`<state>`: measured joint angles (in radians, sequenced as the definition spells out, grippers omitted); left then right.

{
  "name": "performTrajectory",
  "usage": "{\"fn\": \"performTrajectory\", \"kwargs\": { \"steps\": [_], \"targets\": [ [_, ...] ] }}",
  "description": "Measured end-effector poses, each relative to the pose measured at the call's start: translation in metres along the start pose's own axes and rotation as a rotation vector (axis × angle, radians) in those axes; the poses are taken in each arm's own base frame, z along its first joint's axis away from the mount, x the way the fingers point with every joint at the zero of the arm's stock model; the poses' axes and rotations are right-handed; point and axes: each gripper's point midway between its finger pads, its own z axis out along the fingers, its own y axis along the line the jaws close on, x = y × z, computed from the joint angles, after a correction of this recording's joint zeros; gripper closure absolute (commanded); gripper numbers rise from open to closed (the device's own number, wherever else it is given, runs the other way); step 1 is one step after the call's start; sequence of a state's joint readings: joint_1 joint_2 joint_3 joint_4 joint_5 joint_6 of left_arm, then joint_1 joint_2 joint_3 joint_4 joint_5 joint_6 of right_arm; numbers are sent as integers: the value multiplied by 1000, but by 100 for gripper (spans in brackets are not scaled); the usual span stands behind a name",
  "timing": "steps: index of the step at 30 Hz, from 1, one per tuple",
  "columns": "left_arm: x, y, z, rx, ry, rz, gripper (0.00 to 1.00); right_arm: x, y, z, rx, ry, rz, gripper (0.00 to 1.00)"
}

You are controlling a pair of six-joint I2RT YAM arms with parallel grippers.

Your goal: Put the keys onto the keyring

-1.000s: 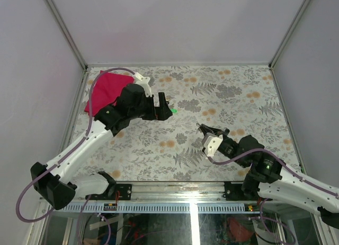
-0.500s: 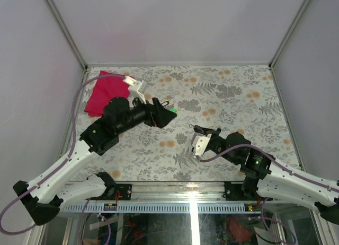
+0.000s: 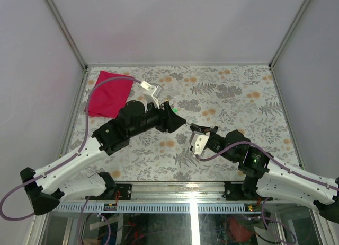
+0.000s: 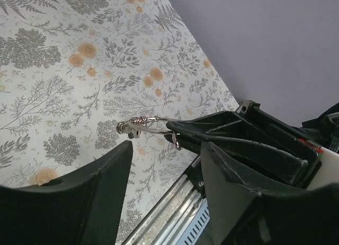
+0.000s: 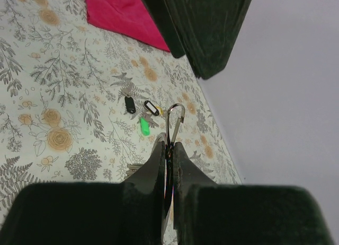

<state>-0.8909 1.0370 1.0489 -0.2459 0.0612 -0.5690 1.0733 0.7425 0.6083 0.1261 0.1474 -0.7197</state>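
— Change over the last second?

— Nearest us, the right claw [image 3: 196, 128] had slid slightly left, pressed together on the keyring [image 5: 176, 117], with the wire loop sticking up out of its tips. The left claw [image 3: 175, 120] had come nearer and rightward to face it, fingers spread and holding nothing.

— Meaning?

— Likely a handover or regrip of the ring, since no key was threaded yet. The left arm stretched toward centre and the right bent in from the near right.

— And the keys?

— The keys [image 5: 130, 104] lay farther off on the tabletop [image 5: 53, 86], beside a green piece [image 5: 143, 127], with a red cloth [image 5: 122, 14] beyond.
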Motion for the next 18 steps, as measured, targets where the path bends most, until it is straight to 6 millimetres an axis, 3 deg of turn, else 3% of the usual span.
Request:
{"fn": "performTrajectory", "kwargs": {
  "steps": [10, 18],
  "targets": [
    [13, 2, 20, -8, 40, -20, 64, -4, 0, 2, 1, -17, 11, 100],
    [19, 6, 26, -18, 59, -23, 70, -4, 2, 5, -8, -18, 12, 100]
  ]
}}
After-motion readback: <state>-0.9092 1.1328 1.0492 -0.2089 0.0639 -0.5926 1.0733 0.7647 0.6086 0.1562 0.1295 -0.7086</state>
